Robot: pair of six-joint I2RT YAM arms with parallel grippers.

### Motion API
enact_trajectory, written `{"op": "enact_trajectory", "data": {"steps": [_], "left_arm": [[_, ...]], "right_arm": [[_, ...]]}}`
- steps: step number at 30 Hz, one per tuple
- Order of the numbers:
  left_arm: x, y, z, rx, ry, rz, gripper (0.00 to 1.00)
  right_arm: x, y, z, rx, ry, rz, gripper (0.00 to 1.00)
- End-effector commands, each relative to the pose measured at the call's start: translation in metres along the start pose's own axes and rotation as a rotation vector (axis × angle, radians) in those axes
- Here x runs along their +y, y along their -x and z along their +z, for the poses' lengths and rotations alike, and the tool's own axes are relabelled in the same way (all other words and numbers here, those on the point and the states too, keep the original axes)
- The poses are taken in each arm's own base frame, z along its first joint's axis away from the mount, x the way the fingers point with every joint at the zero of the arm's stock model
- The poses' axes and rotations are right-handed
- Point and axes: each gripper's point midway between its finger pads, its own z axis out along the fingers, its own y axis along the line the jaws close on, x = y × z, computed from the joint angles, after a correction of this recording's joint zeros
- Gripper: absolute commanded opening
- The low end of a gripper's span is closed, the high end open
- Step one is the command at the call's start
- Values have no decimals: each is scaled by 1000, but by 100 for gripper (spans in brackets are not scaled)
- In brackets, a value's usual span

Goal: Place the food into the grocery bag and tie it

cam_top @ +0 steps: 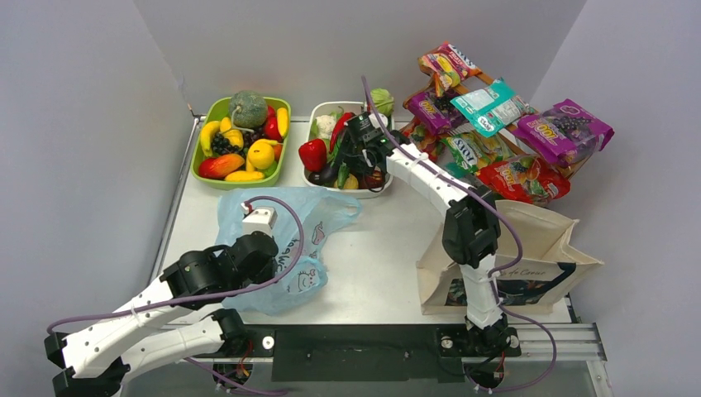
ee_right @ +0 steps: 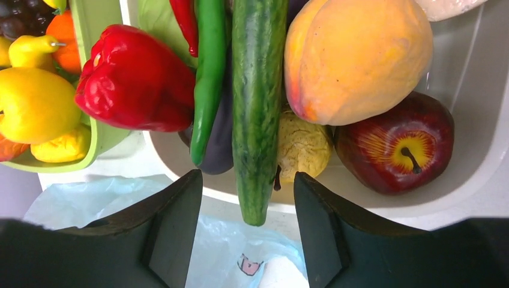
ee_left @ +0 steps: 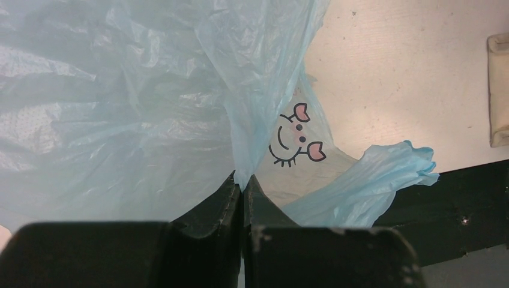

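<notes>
Top view: two trays stand side by side at the far edge of the table (cam_top: 380, 265), one green tray (cam_top: 207, 116) and one white tray (cam_top: 318, 109). Both are heaped, and the pieces overlap too much to count. One bag (cam_top: 331, 211) lies crumpled on the left of the table, in front of the trays. The left gripper (cam_top: 259, 217) is raised above it, its fingertips hidden under the wrist. The right gripper (cam_top: 351, 153) reaches over the white tray and covers part of its load. At least six packets (cam_top: 574, 128) lean on a rack (cam_top: 496, 83) far right, some overlapping. One tote (cam_top: 537, 240) stands near right, partly behind the right arm.

Left wrist: the two fingers (ee_left: 225, 198) are pressed together with a fold of the bag pinched at their tips. There is one printed face (ee_left: 294, 135) and one twisted handle (ee_left: 384, 180). A second handle cannot be made out. The tote is cut off at the right edge.

Right wrist: the two fingers (ee_right: 174, 222) stand spread, gripping nothing. The tip of one cucumber (ee_right: 258, 102) overhangs the white tray's near rim between them, with a gap on each side. Also there:
- one green chilli (ee_right: 207, 78)
- one red chilli (ee_right: 186, 21), cut off at the top
- one red pepper (ee_right: 135, 78)
- one peach (ee_right: 357, 54)
- one apple (ee_right: 396, 144)
- one wrinkled yellow piece (ee_right: 303, 144), half hidden
- one aubergine (ee_right: 219, 141), mostly hidden

The green tray is cut off at the left. The bag shows below the rim.
</notes>
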Motion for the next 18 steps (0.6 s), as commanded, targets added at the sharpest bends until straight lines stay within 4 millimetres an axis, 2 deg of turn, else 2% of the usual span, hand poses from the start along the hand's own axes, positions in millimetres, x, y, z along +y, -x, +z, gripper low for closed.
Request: {"op": "enact_trajectory", "data": {"steps": [1,11,15,18], "left_arm": [[-4,10,-2,-46,-25,-26,0],[-3,11,-4,-56,-28,-35,0],[-2,12,-4,-62,-29,-41,0],[-2,12,-5,-64,-30,-43,0]], "right_arm": [[17,20,7,-70,41,42,53],[13,10,32,-41,36,43,47],[12,13,25,-52,39,39,29],[15,22,7,-74,58,34,21]]}}
